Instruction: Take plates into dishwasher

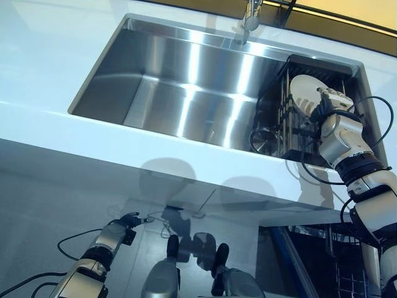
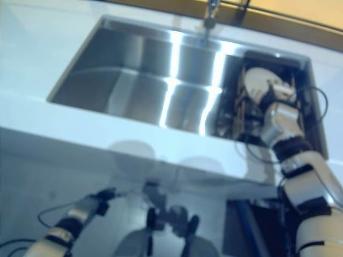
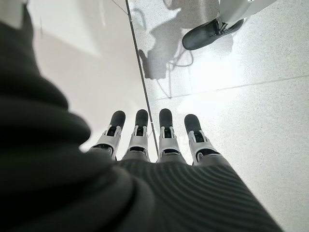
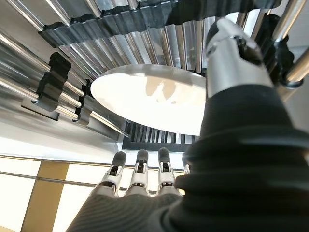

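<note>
A white plate (image 1: 305, 93) stands on edge in a black wire dish rack (image 1: 285, 133) at the right end of the steel sink (image 1: 186, 87). My right hand (image 1: 335, 105) reaches into the rack against the plate's right edge. In the right wrist view the plate (image 4: 149, 99) lies between the straight fingers (image 4: 140, 169) and the raised thumb (image 4: 234, 53), and the hand is open. I cannot tell whether it touches the plate. My left hand (image 1: 127, 222) hangs low below the counter, its fingers (image 3: 140, 135) straight over the pale floor and holding nothing.
The white counter (image 1: 124, 149) runs across in front of the sink, with the faucet (image 1: 250, 22) at the sink's back edge. Below the counter at the right is a dark opening with wire racking (image 1: 335, 248) and a blue bar.
</note>
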Robot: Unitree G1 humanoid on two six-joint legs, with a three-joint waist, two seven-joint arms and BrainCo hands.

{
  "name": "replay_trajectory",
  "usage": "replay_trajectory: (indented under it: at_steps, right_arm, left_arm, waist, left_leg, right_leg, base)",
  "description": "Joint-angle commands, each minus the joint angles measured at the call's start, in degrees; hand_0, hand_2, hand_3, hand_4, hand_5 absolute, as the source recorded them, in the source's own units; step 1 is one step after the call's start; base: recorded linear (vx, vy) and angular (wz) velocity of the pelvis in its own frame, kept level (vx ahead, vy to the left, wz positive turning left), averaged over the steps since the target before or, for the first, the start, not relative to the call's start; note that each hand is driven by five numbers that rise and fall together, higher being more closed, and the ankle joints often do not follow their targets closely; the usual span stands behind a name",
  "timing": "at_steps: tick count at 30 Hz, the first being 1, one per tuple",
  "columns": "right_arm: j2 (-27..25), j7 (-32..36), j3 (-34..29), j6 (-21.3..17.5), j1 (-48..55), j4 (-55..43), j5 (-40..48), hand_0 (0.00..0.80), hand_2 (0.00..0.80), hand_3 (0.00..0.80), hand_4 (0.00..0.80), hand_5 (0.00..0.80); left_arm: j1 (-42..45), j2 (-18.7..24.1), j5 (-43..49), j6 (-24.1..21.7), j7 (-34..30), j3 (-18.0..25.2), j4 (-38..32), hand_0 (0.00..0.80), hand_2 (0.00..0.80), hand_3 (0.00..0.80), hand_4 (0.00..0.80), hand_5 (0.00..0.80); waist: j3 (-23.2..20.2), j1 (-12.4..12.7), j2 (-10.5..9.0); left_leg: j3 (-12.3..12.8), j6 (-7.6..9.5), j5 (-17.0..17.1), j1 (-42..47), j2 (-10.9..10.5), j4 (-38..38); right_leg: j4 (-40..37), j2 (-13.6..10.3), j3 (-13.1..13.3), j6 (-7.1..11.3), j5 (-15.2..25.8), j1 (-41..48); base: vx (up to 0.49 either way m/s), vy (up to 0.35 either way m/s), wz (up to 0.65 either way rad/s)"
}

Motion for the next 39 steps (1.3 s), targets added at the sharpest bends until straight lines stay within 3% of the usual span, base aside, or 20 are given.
replay_trajectory:
  at_steps: [1,14,23,39]
  right_arm:
    - [-3.1,-0.8,3.6,-0.1,-5.5,2.4,-2.2,0.000,0.000,0.000,0.000,0.000]
    - [-1.4,-3.2,4.7,0.3,-8.4,5.8,0.7,0.000,0.000,0.000,0.000,0.000]
    - [-0.2,-5.4,4.5,0.9,-8.7,8.5,2.4,0.000,0.000,0.000,0.000,0.000]
    - [-1.6,-8.3,4.5,0.2,-10.9,11.1,4.8,0.000,0.000,0.000,0.000,0.000]
  left_arm:
    - [-2.2,0.3,-0.3,-1.2,0.2,-4.0,2.4,0.000,0.000,0.000,0.000,0.000]
    - [-3.9,1.3,0.1,-1.5,0.6,-3.9,3.5,0.000,0.000,0.000,0.000,0.000]
    - [-4.7,1.6,1.7,-0.7,1.7,-3.9,4.7,0.000,0.000,0.000,0.000,0.000]
    - [-3.8,2.1,2.9,-0.9,2.2,-4.6,4.0,0.000,0.000,0.000,0.000,0.000]
  waist:
    - [-0.8,1.8,1.87]
    - [0.5,2.1,1.75]
    - [1.0,2.6,0.47]
    - [2.4,3.6,0.37]
  left_leg:
    - [4.9,-0.92,-3.6,-0.2,1.4,0.8]
    - [4.5,-1.18,-3.4,-1.6,2.2,1.7]
    - [4.8,-1.42,-3.9,-2.5,3.5,4.0]
    - [2.9,-2.10,-4.0,-5.2,4.4,7.4]
  right_leg:
    - [6.3,2.9,1.3,-0.36,-6.5,-3.2]
    - [7.2,3.6,1.3,-1.04,-6.9,-4.8]
    - [8.5,4.1,1.0,-1.77,-7.8,-4.9]
    - [9.4,4.8,1.0,-2.55,-8.2,-5.6]
  base:
    - [0.014,-0.033,0.01]
    - [0.018,-0.071,0.00]
    - [0.027,-0.114,0.00]
    - [0.013,-0.076,0.01]
